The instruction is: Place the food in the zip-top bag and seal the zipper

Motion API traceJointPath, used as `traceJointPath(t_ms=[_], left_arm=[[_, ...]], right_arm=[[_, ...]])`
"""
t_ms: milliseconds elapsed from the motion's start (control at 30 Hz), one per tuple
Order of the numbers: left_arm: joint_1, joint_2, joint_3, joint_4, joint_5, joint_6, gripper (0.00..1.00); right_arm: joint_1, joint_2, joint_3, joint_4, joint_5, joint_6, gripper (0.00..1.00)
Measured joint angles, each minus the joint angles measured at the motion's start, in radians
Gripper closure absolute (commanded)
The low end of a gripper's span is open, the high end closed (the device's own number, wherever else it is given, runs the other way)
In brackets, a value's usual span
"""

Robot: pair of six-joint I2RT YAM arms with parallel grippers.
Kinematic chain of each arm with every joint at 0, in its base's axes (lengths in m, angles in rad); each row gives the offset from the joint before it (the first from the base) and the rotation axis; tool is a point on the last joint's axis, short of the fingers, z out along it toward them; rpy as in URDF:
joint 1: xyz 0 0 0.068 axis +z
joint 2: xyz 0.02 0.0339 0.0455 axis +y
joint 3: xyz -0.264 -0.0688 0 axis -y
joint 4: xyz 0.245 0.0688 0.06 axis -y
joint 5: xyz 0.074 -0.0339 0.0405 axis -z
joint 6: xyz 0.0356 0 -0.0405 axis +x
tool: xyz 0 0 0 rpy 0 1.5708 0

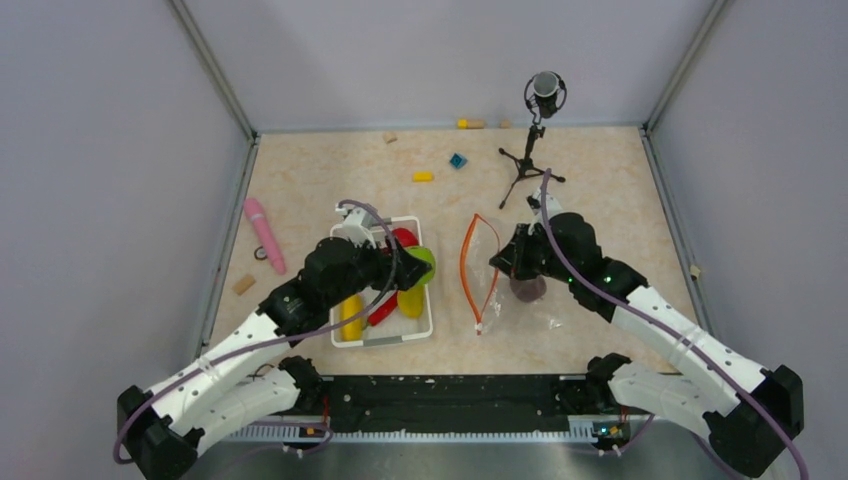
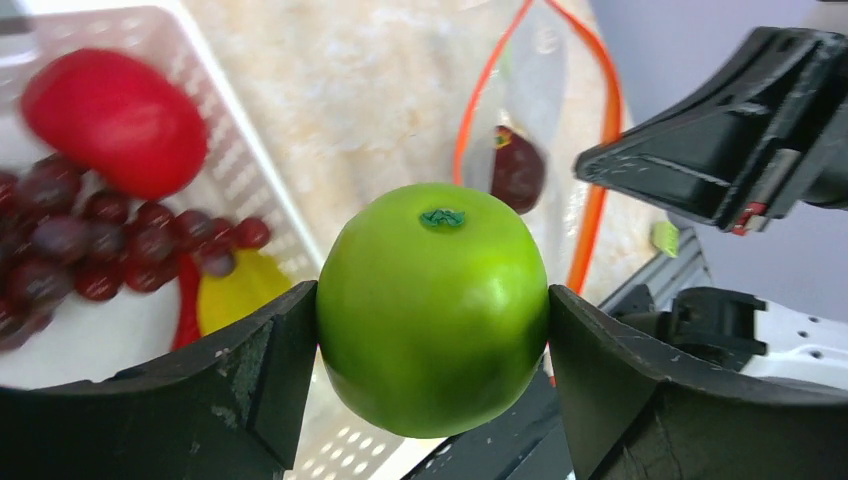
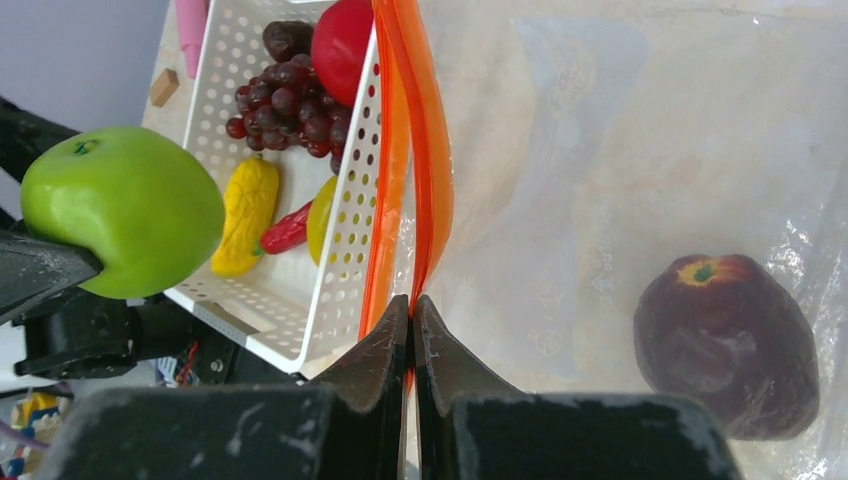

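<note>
Above beige tabletop point(image 1: 330, 170) (grey walls point(image 1: 100, 150)): left pincer point(image 1: 412, 270) around green fruit point(image 2: 432, 310), right pincer point(image 3: 411, 310) tight on zipper point(image 3: 425, 160).

No text, brand, number or sign could be read in any view. The only candidate was some faint, pale marking pressed into the clear plastic of the zip-top bag point(image 3: 600, 180), seen from the right wrist at about 9 o'clock of the dark fruit inside it, and it was too faint and blurred to make out
</note>
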State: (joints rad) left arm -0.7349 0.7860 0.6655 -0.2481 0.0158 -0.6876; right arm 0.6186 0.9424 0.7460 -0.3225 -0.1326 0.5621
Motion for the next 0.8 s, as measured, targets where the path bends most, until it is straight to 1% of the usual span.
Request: traceJointPath(t_ms=[67,167,333,433,633,800], left_arm=[[0.0,0.041,0.001,0.082,0.052,0.008,0.8],[0.0,0.145,0.016,0.181,0.135,0.011,0.81],[0.0,0.318,0.06,0.308,0.262,0.005,0.82],[0.0,0.388,0.084,0.379,0.329,-0.011,0.82],[0.002,0.464,0.106,0.473,0.372,-0.038,0.8],[-0.002,0.496,0.112,0.451,0.328,-0.03,0.79]], right_arm=[[0.0,0.0,0.0,0.011,-0.017,0.007,1.0],[0.0,0.0,0.0,0.025,-0.04,0.019,1.0],[0.0,0.0,0.0,0.032,-0.076,0.042,1.0],[0.0,0.0,0.0,0.034,-0.096,0.053,1.0],[-0.006,-0.001,0.0,0.037,-0.124,0.076,1.0],[-0.008,-0.01,0.0,0.046,-0.161,0.097,1.0]])
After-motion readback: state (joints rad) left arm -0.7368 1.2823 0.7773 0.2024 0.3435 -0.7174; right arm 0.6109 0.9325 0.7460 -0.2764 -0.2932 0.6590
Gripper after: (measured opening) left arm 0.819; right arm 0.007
